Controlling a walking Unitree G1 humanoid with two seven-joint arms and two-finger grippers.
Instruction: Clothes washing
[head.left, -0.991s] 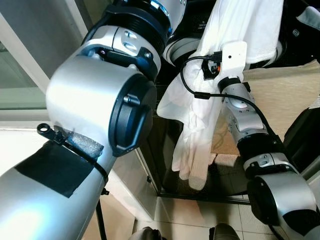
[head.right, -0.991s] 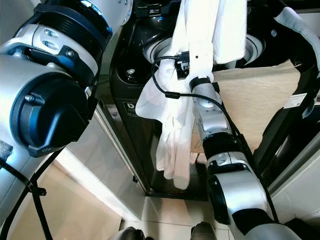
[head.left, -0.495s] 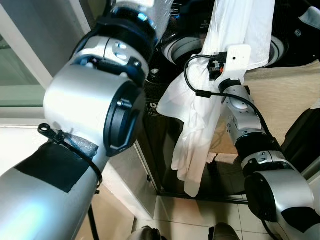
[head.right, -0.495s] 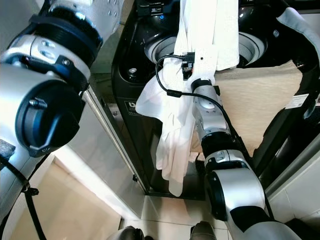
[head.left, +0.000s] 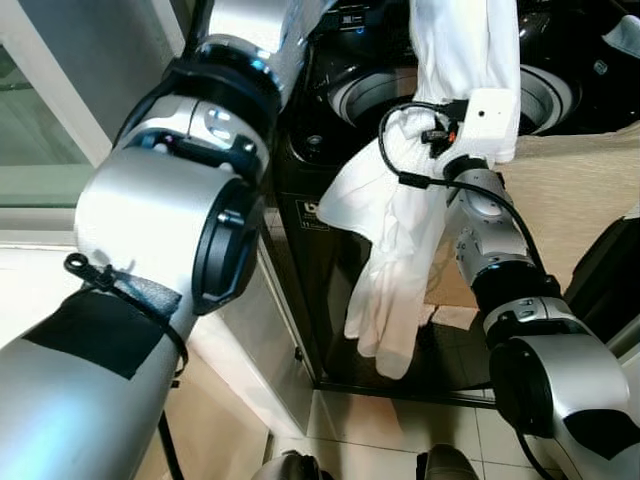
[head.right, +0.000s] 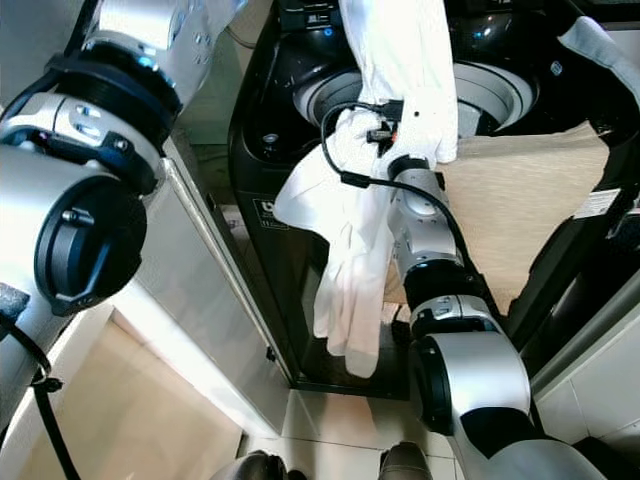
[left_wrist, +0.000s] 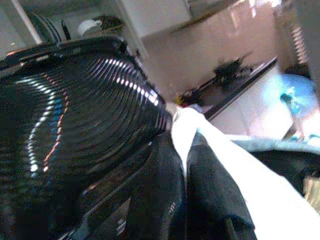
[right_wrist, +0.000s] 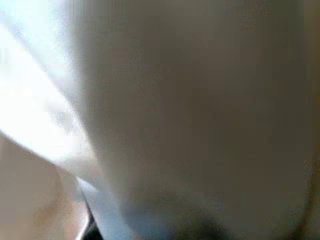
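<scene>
The long white cloth (head.left: 400, 250) hangs down the front of the black top-loading washing machine (head.right: 290, 220), reaching toward 6 o'clock. In the left wrist view, the left gripper (left_wrist: 186, 165) has its black fingers (left_wrist: 212, 195) pressed together, pinching the cloth. The right wrist view is a white blur, so I cannot tell about the right gripper.

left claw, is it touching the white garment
Touching. In the left wrist view the left claw has its two black fingers closed on the white garment, cloth emerging between them.
</scene>
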